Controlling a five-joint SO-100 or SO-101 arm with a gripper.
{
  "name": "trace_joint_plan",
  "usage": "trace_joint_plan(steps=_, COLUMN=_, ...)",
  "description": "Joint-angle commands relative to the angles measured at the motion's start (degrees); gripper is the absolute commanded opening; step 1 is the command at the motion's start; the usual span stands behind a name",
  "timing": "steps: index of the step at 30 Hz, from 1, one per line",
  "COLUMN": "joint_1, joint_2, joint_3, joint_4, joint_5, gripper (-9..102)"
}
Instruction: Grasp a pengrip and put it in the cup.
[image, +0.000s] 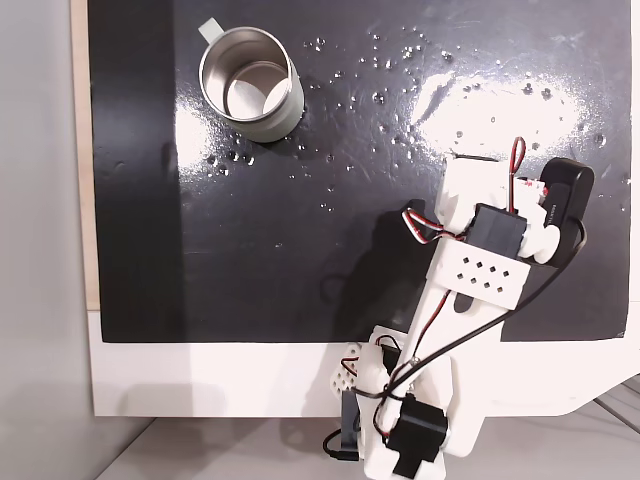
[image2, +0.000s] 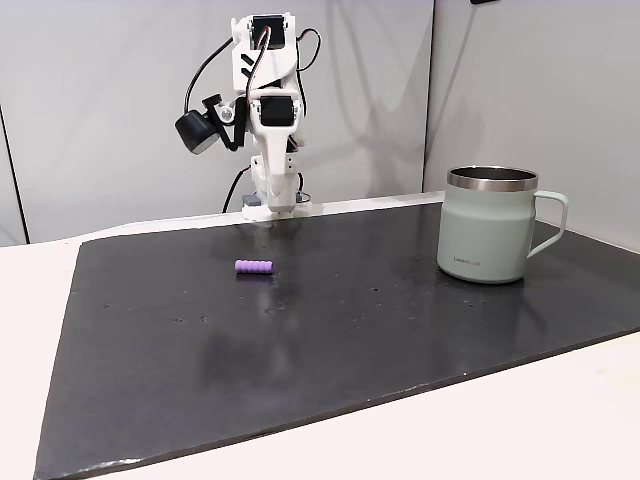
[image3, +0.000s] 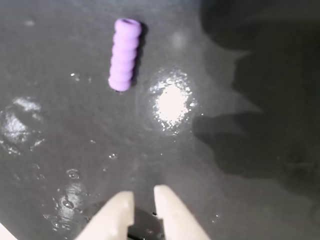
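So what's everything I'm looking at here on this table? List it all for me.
Small purple ribbed rubbery pengrip: one, lying on its side on the mat, apart from the gripper in the wrist view.
Round grey metal cup: one, shiny inside, upright near a mat corner; seen from above too.
Black glossy mat: one, covering most of the tabletop.
White table: one, under the mat.
White robot arm: one, with black motors, at the mat's edge.
Gripper: one, cream fingers with a narrow gap, holding nothing.
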Motion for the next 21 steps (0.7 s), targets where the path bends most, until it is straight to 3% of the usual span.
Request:
trace_joint_plan(steps=1, joint_1=1.23, joint_2=-3.69, joint_3=-6.50, joint_4=1.41, joint_5=0.09, gripper=6)
trace_joint_plan(steps=7, joint_1=1.67, joint_2=-9.84, joint_3=-10.55, joint_4=2.99, joint_5=-0.97, gripper=22)
trace_joint_plan(steps=21, joint_1=6.24, joint_2=-21.27, joint_3=-15.73, joint_4=1.85, joint_5=-3.60, gripper=23)
